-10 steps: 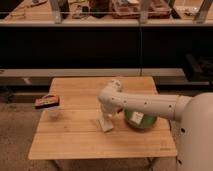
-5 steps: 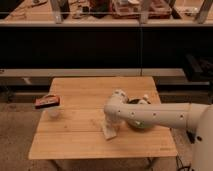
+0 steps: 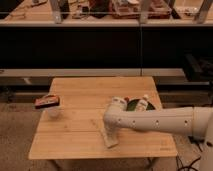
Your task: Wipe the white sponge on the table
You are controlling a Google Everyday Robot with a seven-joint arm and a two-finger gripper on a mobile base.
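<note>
Table (image 3: 85, 90): light planked wood, rectangular, in the middle of the floor.
White sponge (image 3: 113, 143): flat on the table top, near edge, a little right of centre, directly under the gripper.
Gripper (image 3: 109, 132): pointing down at the sponge and meeting it; whether it is clasping the sponge or only pressing on it, I cannot tell.
Arm (image 3: 155, 121): white, reaching in low from the right across the near right part of the table.
Green plate (image 3: 134, 106): right side of the table, just beyond the arm.
White bottle (image 3: 143, 102): upright at the plate.
Orange-and-dark packet (image 3: 46, 101): at the left edge of the table.
Dark counter (image 3: 100, 22): long, cluttered, along the far wall.
</note>
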